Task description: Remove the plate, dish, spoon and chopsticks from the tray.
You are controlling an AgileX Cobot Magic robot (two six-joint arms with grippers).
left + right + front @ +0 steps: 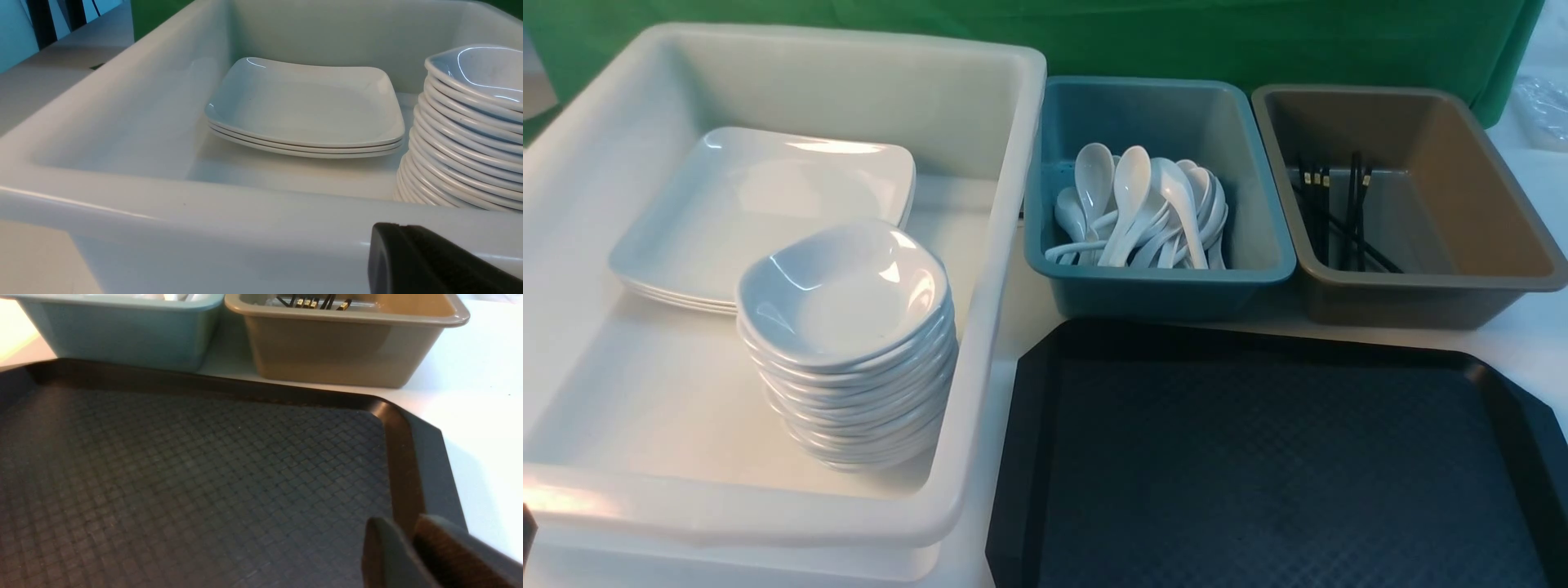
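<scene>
The black tray [1045, 384] [402, 465] has nothing on its diamond-textured floor. A stack of three white square plates [760, 204] [306, 102] lies in the white tub, beside a tall stack of several small dishes [845, 294] [474, 81]. Several white spoons [1143, 204] lie in the teal bin. Black chopsticks [1339, 212] [312, 301] lie in the brown bin. My left gripper [402, 226] is shut and empty just outside the tub's near wall. Over the tray's right rim, my right gripper [401, 517] has its fingers slightly parted with nothing between them. Neither gripper shows in the front view.
The deep white tub [1005, 245] [163, 204] stands left of the tray. The teal bin [1160, 282] [118, 330] and brown bin [1421, 290] [339, 347] stand side by side behind the tray. A green cloth [1176, 33] hangs at the back.
</scene>
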